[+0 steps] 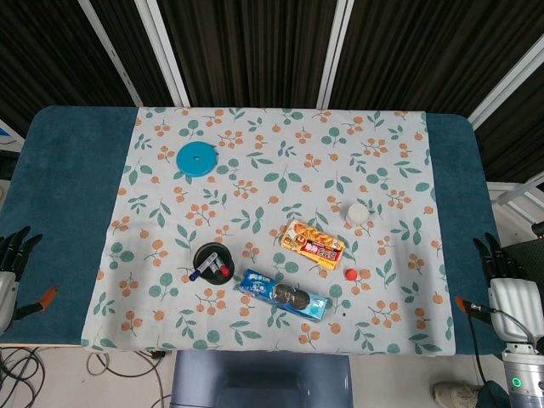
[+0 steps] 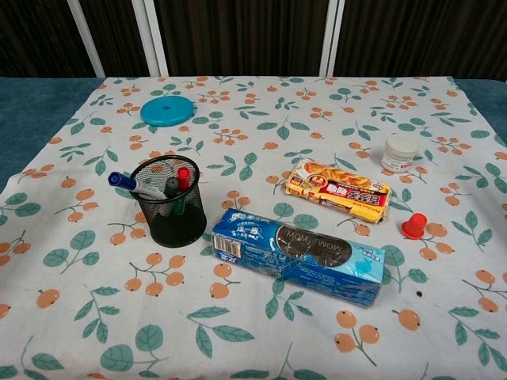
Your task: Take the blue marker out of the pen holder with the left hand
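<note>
A black mesh pen holder point(image 2: 169, 203) point(image 1: 212, 261) stands upright on the patterned cloth at the front left. A blue-capped marker point(image 2: 125, 182) point(image 1: 197, 274) leans out of it to the left, beside a red-capped marker point(image 2: 183, 176) and a dark one. My left hand point(image 1: 12, 259) hangs at the table's left edge, far from the holder, with fingers apart and nothing in them. At the right edge my right hand point(image 1: 503, 272) is likewise open and empty. Neither hand shows in the chest view.
A blue cookie pack point(image 2: 299, 255) lies just right of the holder. Behind it are an orange snack pack point(image 2: 337, 188), a red cap point(image 2: 413, 226) and a white jar point(image 2: 400, 152). A blue disc point(image 2: 166, 110) lies at the back left.
</note>
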Robot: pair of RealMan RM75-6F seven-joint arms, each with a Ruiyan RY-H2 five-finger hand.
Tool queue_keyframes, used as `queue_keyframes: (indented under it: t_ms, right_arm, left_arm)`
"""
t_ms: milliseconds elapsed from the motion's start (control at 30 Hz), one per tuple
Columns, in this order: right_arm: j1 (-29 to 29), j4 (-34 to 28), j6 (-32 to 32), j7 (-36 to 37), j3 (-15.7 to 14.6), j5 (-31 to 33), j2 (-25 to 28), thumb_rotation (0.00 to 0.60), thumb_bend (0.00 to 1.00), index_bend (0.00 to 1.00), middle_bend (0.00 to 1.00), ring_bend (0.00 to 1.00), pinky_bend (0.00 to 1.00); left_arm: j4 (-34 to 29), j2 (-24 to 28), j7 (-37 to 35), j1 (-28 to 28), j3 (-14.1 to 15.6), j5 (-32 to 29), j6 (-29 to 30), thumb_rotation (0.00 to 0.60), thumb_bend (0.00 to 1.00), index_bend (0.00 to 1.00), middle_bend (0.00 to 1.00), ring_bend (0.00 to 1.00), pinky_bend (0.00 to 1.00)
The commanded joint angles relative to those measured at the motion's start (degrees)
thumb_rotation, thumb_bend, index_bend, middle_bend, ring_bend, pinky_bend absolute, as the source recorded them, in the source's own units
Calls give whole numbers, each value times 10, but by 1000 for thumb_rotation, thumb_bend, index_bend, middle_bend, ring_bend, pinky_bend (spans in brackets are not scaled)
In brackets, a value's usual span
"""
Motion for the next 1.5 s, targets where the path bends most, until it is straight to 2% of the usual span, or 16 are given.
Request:
queue_keyframes:
  t_ms: [33, 1067, 1300, 1500]
  right_arm:
    - [0, 0, 0, 0, 0, 0, 0, 600, 119, 87, 33, 151, 240]
    - [0, -1, 0, -1, -1, 0, 0, 600, 119, 87, 33, 151, 241]
    - [-1, -3, 0, -2, -1, 2, 0, 600, 118, 87, 33, 151, 241]
    - [-1, -3, -1, -5, -1, 2, 0, 600, 119, 87, 33, 151, 241]
  left_arm:
    - [0, -1, 2, 0, -1, -1, 1, 600, 199, 96, 0, 0, 0]
    - [-2, -6, 8, -1, -1, -1, -6, 600, 199, 102, 0, 0, 0]
    - [-2, -16, 2, -17, -4, 24, -11, 600, 199, 136, 0, 0, 0]
    - [-18, -29, 27, -62, -14, 66, -42, 600, 199, 185, 0, 0, 0]
